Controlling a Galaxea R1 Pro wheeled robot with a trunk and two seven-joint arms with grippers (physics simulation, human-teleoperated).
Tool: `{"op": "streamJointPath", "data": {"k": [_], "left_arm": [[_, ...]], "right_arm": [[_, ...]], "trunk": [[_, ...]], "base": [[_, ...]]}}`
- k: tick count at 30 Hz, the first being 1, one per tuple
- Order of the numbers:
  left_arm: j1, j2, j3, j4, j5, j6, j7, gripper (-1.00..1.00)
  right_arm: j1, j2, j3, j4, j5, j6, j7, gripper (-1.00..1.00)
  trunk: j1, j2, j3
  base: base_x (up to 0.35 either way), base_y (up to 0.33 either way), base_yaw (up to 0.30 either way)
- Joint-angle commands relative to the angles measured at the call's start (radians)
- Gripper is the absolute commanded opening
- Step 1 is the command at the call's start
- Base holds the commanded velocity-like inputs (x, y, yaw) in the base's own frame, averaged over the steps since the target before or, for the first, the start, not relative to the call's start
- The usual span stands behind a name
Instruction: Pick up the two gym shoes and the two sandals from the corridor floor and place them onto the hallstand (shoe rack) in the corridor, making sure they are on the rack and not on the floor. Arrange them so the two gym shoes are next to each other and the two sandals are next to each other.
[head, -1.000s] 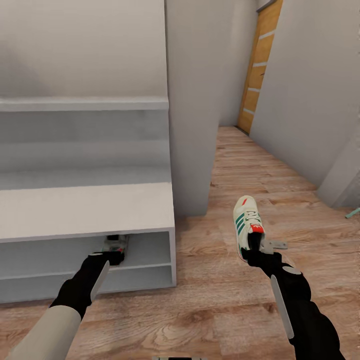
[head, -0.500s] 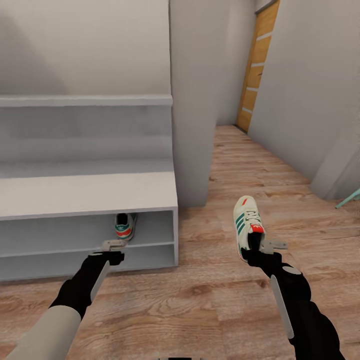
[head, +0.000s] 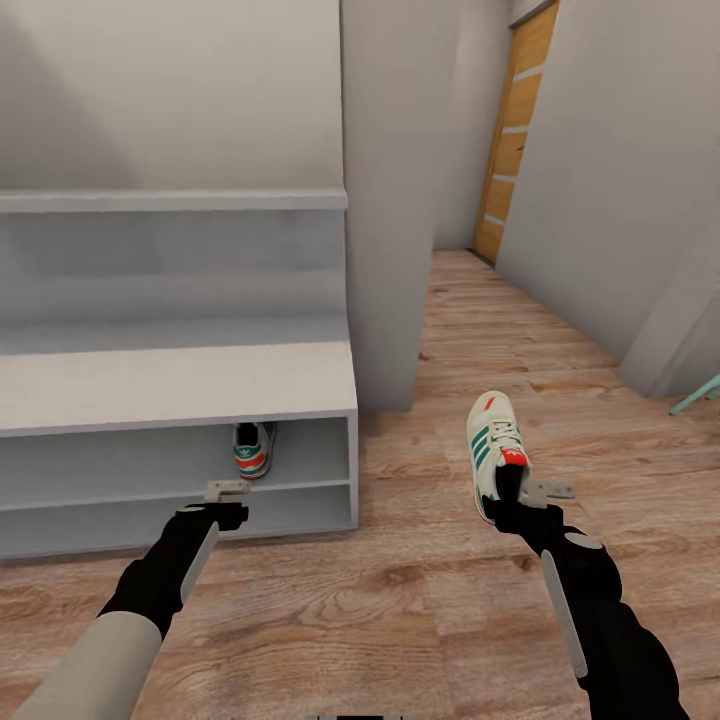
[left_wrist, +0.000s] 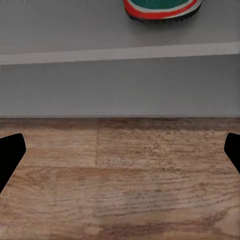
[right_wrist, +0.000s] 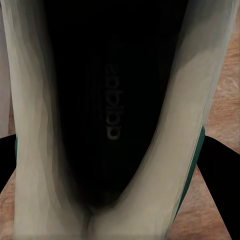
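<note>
One cream gym shoe (head: 251, 448) with green stripes stands heel-out on the upper open shelf of the white-grey hallstand (head: 170, 385), near its right end. My left gripper (head: 228, 492) hangs open just in front of that shelf, a little below the shoe, holding nothing. The left wrist view shows the shoe's heel (left_wrist: 162, 7) on the shelf, with the corridor floor (left_wrist: 120, 175) between my spread fingertips (left_wrist: 10, 152). My right gripper (head: 520, 488) is shut on the heel opening of the second gym shoe (head: 492, 450), held above the floor to the right of the rack. That shoe's dark insole (right_wrist: 112, 110) faces the right wrist camera. The sandals are out of view.
A grey wall pillar (head: 385, 200) stands right beside the hallstand's right end. The wood-plank corridor (head: 480, 330) runs on to an orange-brown door (head: 515, 130). A teal object (head: 700, 395) pokes in at the right edge.
My left gripper let go of the first gym shoe and came out of the shelf, leaving it there. The view pulled back slightly. The right arm kept its shoe still.
</note>
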Motion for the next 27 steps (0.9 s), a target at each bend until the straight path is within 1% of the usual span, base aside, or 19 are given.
{"op": "streamJointPath", "data": {"k": [1, 7, 13, 27], "left_arm": [[0.0, 0.0, -0.001, -0.001, 0.002, 0.005, 0.003, 1.0], [0.0, 0.0, -0.001, -0.001, 0.002, 0.004, 0.002, 1.0], [0.0, 0.0, -0.001, -0.001, 0.003, 0.004, 0.002, 1.0], [0.0, 0.0, -0.001, -0.001, 0.003, 0.004, 0.002, 1.0]], "right_arm": [[-0.001, 0.0, -0.001, -0.001, 0.003, 0.005, 0.002, -1.0], [-0.001, -0.003, -0.002, -0.001, 0.003, 0.005, 0.002, -1.0], [-0.001, -0.003, -0.016, -0.001, 0.003, 0.005, 0.001, -1.0], [-0.001, -0.003, -0.018, -0.001, 0.004, 0.005, 0.0, -1.0]], "trunk": [[0.0, 0.0, -0.001], [0.0, 0.0, -0.001], [0.0, 0.0, -0.001], [0.0, 0.0, -0.001]], "base": [[0.0, 0.0, 0.0], [-0.033, 0.034, 0.0], [-0.208, 0.217, 0.0], [-0.232, 0.236, 0.0]]}}
